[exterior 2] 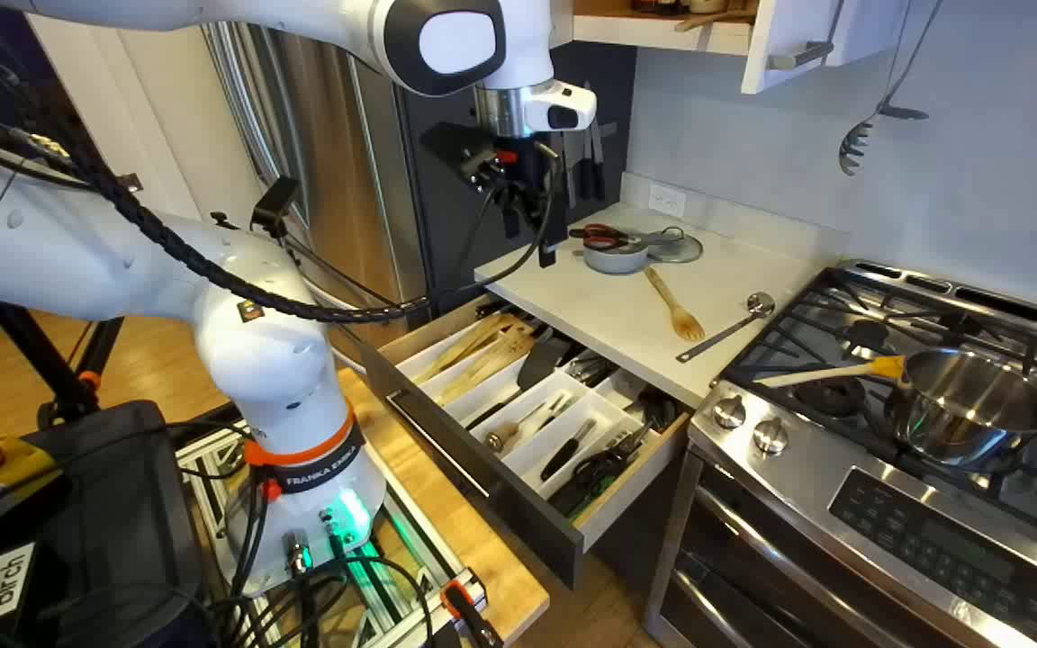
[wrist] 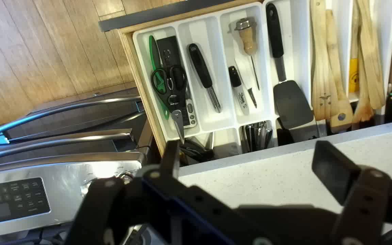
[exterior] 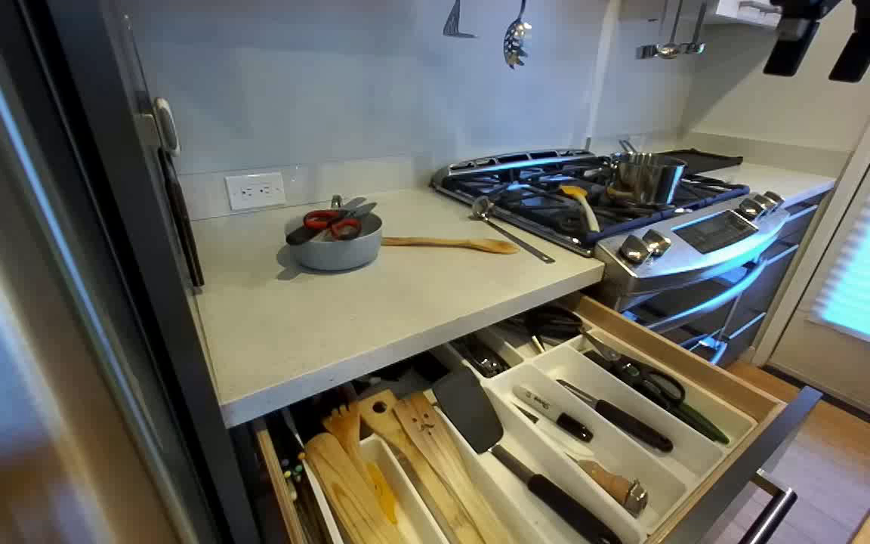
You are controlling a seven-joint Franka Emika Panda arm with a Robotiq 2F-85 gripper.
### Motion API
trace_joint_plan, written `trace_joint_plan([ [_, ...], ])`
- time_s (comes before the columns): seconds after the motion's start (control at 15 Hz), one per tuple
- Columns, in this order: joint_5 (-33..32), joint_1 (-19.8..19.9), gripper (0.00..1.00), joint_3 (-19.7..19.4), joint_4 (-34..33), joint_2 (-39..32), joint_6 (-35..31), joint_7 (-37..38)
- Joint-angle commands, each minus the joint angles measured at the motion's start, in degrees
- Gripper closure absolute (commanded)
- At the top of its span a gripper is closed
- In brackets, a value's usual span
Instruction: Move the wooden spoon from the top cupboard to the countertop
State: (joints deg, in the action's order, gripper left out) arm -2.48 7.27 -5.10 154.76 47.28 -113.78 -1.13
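Observation:
A thin wooden piece, perhaps the wooden spoon (exterior 2: pixel 715 18), lies at the shelf edge of the open top cupboard (exterior 2: pixel 640 31) in an exterior view; most of it is cut off. Another wooden utensil (exterior: pixel 450 242) with a slotted-looking end lies on the cream countertop (exterior: pixel 374 317); it also shows in an exterior view (exterior 2: pixel 673 304). My gripper (exterior 2: pixel 529 245) hangs fingers down, above the front of the countertop (exterior 2: pixel 590 310) and the drawer. In the wrist view the gripper (wrist: pixel 251 161) is open and empty, with the countertop (wrist: pixel 257 180) below. It also shows high in an exterior view (exterior: pixel 812 66).
An open drawer (exterior 2: pixel 482 499) of utensils juts out below the countertop. A grey bowl (exterior: pixel 337 245) with red scissors (exterior: pixel 333 223) and a metal ladle (exterior: pixel 514 234) are on the countertop. The stove bears a steel pot (exterior 2: pixel 969 414). The cupboard door (exterior 2: pixel 789 40) hangs open.

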Motion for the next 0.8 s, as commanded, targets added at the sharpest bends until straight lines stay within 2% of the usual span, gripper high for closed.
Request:
trace_joint_plan([
  [0.0, -0.1, -0.2, 0.0, -0.1, -0.1, 0.0, 0.2, 0.1],
  [0.13, -0.1, -0.2, 0.0, -0.1, -0.1, -0.1, 0.2, 0.1],
  [0.27, 3.7, -0.3, 0.0, -1.2, -0.7, 0.7, -6.3, 2.6],
  [0.53, 8.7, -1.5, 0.0, -1.4, -10.1, -3.0, -13.2, 4.5],
  [0.73, 9.6, -4.1, 0.0, 0.7, -18.1, -5.2, -19.8, 2.3],
])
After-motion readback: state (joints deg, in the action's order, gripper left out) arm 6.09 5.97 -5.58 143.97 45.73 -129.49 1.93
